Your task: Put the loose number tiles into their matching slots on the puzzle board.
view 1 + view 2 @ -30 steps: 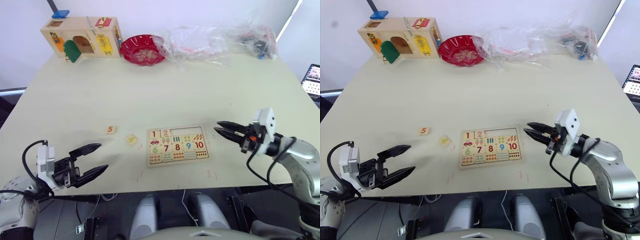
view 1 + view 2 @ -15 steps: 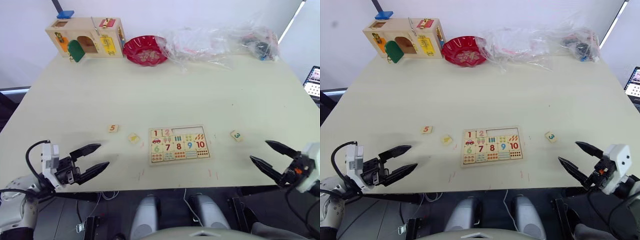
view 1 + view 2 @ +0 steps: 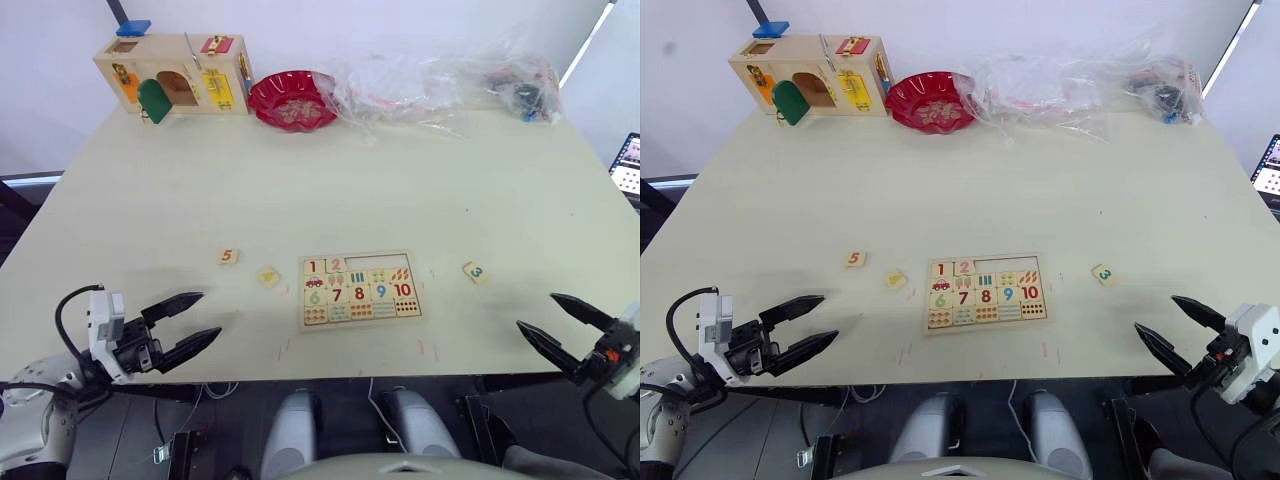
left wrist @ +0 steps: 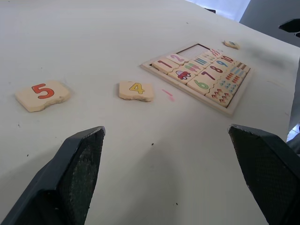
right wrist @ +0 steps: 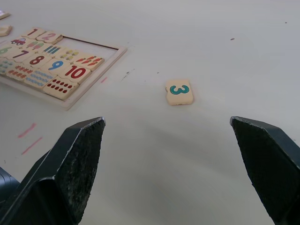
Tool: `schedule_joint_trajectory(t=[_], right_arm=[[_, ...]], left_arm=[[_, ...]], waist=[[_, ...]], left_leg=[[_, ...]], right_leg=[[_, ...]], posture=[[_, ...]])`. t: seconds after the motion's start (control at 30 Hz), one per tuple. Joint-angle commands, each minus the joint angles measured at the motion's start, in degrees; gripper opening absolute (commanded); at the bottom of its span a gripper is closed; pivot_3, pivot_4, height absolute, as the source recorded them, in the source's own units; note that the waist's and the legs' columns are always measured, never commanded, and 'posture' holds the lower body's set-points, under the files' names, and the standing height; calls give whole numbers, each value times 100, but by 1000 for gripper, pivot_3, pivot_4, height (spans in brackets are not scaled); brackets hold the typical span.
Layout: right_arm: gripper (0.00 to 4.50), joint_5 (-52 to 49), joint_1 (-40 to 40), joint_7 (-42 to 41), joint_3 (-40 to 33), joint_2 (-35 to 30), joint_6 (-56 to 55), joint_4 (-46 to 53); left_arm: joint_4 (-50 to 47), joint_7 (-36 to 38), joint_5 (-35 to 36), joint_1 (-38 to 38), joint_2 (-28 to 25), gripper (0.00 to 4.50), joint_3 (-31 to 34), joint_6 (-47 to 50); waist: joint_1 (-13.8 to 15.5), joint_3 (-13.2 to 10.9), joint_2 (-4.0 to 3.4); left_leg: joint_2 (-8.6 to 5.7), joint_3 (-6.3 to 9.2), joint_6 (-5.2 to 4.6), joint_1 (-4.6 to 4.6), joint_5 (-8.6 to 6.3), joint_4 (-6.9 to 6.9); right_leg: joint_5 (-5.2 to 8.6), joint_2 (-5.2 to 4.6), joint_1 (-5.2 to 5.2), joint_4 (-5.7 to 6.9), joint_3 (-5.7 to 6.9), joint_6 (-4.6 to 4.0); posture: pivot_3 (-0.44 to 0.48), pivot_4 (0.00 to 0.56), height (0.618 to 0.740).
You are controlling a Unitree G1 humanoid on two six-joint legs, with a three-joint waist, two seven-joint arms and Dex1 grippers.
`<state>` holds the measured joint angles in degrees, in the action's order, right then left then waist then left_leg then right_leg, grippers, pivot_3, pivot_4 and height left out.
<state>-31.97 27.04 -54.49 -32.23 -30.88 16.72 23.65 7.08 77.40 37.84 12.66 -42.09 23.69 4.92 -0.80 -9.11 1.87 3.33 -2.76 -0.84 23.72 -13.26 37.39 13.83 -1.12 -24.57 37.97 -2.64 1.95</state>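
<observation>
three loose tiles (image 3: 228,256), one puzzle board (image 3: 359,290)

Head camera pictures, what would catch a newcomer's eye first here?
Probably the puzzle board near the table's front edge, with tiles 1 and 2 seated in its upper row and three slots beside them bare. Next, the loose tiles: the 5 tile and the 4 tile lie to the board's left, the 3 tile to its right. At the front edge, the left gripper and right gripper hover open.

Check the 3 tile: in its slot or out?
Out. The 3 tile lies on the table right of the board, whose top row is empty past 1 and 2.
</observation>
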Motion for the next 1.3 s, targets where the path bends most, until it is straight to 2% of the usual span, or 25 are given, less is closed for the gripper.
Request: schedule_joint_trajectory(t=[0.03, 0.97, 1.3], right_arm=[[4468, -115, -12, 25, -103, -82, -128, 7], [4468, -129, -448, 95, 247, -361, -60, -146], [4468, -135, -962, 301, 546, -611, 343, -94]], left_arm=[[-233, -19, 37, 41, -9, 4500, 120, 38], [-521, -103, 51, -63, 19, 4500, 73, 201], [-587, 114, 72, -138, 41, 4500, 21, 152]], waist=[[1, 0, 0], [4, 1, 0], [4, 1, 1]], left_leg=[[-1, -1, 0, 1, 0, 0], [-6, -1, -1, 0, 0, 1], [-7, -2, -1, -1, 1, 3]], right_leg=[[0, 0, 0, -1, 0, 0], [-1, 7, 1, 2, 0, 0], [-3, 9, 2, 3, -1, -2]], posture=[[0, 150, 740], [0, 150, 740], [0, 150, 740]])
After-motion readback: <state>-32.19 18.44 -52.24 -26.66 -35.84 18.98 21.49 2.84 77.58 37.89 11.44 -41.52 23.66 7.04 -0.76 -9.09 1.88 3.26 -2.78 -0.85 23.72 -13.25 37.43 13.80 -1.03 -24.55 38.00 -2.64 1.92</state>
